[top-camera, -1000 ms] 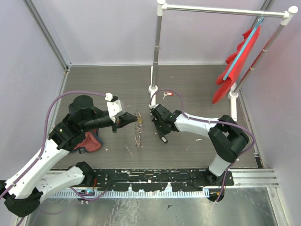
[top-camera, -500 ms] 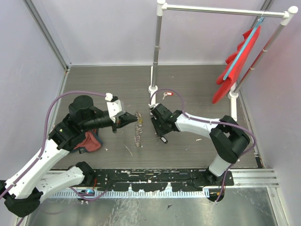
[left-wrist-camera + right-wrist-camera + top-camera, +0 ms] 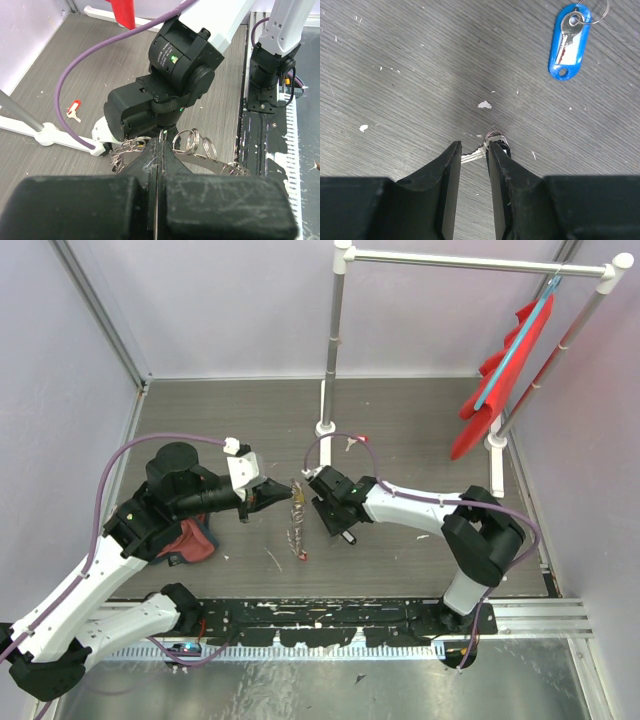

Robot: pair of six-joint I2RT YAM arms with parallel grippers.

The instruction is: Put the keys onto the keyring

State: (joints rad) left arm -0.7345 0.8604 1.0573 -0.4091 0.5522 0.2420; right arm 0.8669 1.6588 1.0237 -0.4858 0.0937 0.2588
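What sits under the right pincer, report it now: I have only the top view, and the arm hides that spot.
Observer: A small silver key with a dark head lies on the table, across the gap of the open right pincer. The fingers stand apart on either side of it.
Operator: Name any other key near it.
Observer: A blue-tagged key lies flat farther ahead of those fingers, apart from them.
Operator: Now the left side.
Observer: The left pincer is shut on the keyring, and the coils fan out to both sides of the fingertips.
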